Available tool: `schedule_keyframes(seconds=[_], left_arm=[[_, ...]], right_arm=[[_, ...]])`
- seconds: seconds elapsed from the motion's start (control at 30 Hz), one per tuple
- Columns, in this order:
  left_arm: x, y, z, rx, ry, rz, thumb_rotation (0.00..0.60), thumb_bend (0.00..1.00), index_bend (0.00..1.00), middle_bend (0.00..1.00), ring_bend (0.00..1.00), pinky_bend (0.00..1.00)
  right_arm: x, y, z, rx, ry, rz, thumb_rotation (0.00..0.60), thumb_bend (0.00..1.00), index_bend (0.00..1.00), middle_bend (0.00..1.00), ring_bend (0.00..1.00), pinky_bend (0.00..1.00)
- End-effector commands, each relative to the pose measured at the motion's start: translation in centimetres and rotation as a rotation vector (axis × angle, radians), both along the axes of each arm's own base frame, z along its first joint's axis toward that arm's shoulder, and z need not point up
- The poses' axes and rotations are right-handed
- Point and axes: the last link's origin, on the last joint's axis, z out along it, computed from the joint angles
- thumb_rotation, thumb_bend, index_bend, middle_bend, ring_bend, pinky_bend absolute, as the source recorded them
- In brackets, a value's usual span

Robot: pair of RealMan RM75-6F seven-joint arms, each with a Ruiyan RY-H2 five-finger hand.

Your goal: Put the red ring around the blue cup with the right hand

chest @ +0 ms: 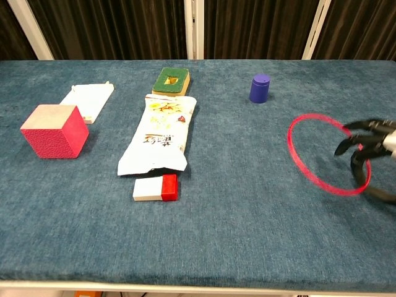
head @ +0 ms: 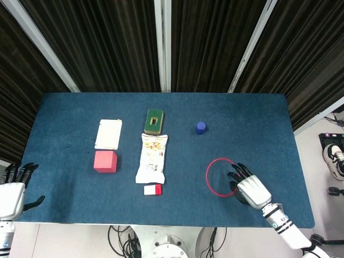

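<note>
The thin red ring [head: 212,178] [chest: 303,162] is off the cloth and tilted, held at its right side by my right hand [head: 250,189] [chest: 371,148] near the table's front right. The small blue cup [head: 200,127] [chest: 260,88] stands upright farther back and to the left of the ring, well apart from it. My left hand [head: 12,191] hangs at the front left corner with its fingers spread, holding nothing; the chest view does not show it.
On the blue table [head: 258,129] lie a snack bag [head: 152,158] [chest: 159,132], a green sponge [head: 154,121] [chest: 171,81], a white card [head: 108,134] [chest: 89,102], a red cube [head: 105,161] [chest: 55,130] and a small white-and-red block [head: 153,190] [chest: 156,188], all left of the cup.
</note>
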Motion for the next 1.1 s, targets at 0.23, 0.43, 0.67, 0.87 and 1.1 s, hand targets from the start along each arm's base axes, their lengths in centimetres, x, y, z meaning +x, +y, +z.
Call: schedule_keyframes(seconds=[0.23, 0.43, 0.67, 0.87, 1.1], left_arm=[[0.5, 0.4, 0.0, -0.008, 0.004, -0.025, 0.6, 0.12, 0.15, 0.11, 0.01, 0.0], [0.8, 0.5, -0.1, -0.015, 0.006, -0.031, 0.6, 0.12, 0.15, 0.11, 0.01, 0.0], [0.9, 0.4, 0.0, -0.013, 0.008, -0.024, 0.6, 0.12, 0.15, 0.11, 0.01, 0.0], [0.9, 0.2, 0.0, -0.012, 0.009, -0.011, 0.6, 0.12, 0.15, 0.11, 0.01, 0.0], [0.8, 0.0, -0.1, -0.01, 0.006, -0.007, 0.6, 0.12, 0.15, 0.11, 0.01, 0.0]], right_arm=[[2.0, -5.3, 2.9, -0.048, -0.014, -0.036, 0.6, 0.38, 0.7, 0.24, 0.0, 0.0], [4.8, -11.0, 3.4, -0.033, -0.006, -0.057, 0.6, 0.39, 0.7, 0.24, 0.0, 0.0], [8.2, -16.2, 1.4, 0.016, 0.02, -0.083, 0.6, 0.39, 0.69, 0.23, 0.0, 0.0], [9.3, -18.7, -0.8, 0.033, 0.058, -0.103, 0.6, 0.39, 0.69, 0.23, 0.0, 0.0], [9.6, -19.5, -2.6, 0.012, 0.084, -0.116, 0.6, 0.1, 0.39, 0.15, 0.0, 0.0]])
